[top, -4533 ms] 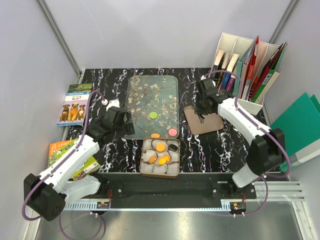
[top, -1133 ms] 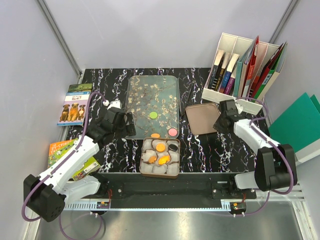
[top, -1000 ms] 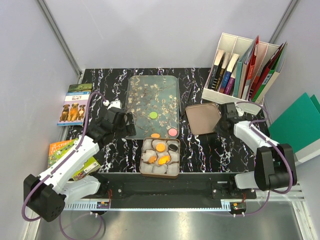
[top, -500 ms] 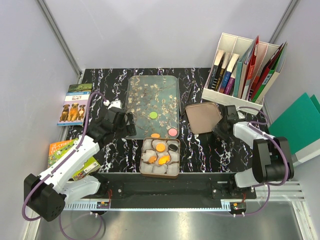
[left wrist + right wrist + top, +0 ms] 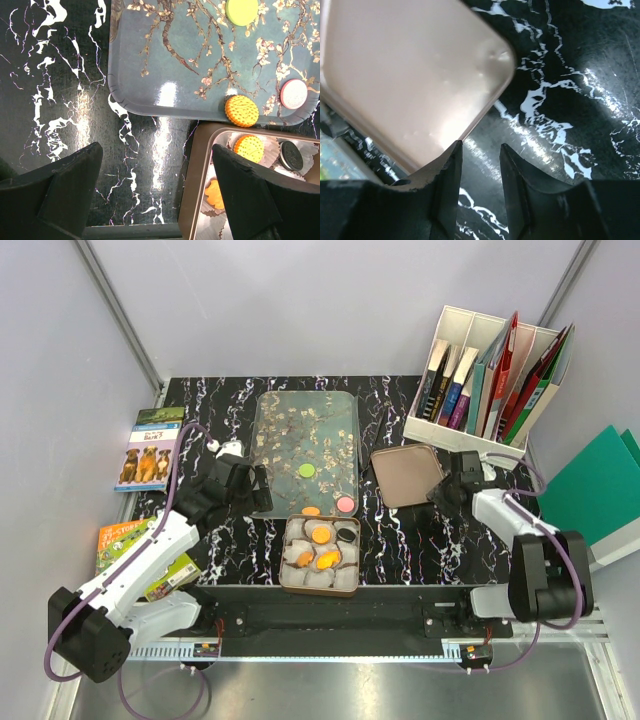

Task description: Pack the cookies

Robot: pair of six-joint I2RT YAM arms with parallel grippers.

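The open tin [image 5: 287,576] holds white paper cups with cookies: a round orange one [image 5: 321,535], a black one [image 5: 346,535] and two more orange ones [image 5: 326,561]. On the blossom tray [image 5: 300,420] lie a green cookie [image 5: 306,471], an orange one [image 5: 312,511] and a pink one [image 5: 346,504]. The left wrist view shows the green [image 5: 242,10], orange [image 5: 241,110] and pink [image 5: 293,93] cookies. My left gripper [image 5: 262,490] hovers open and empty beside the tray's left edge. My right gripper [image 5: 440,492] is slightly open and empty at the tin lid's [image 5: 405,476] right corner.
The lid [image 5: 410,75] lies flat on the marble table, right of the tray. A white file rack with books [image 5: 490,380] stands at the back right. Booklets [image 5: 150,447] lie at the left edge. A green folder [image 5: 600,490] lies off the table on the right.
The right gripper earlier was closed above the middle of the lid; the lid lies flat and the gripper has drawn back low to its right corner. The left arm has not moved.
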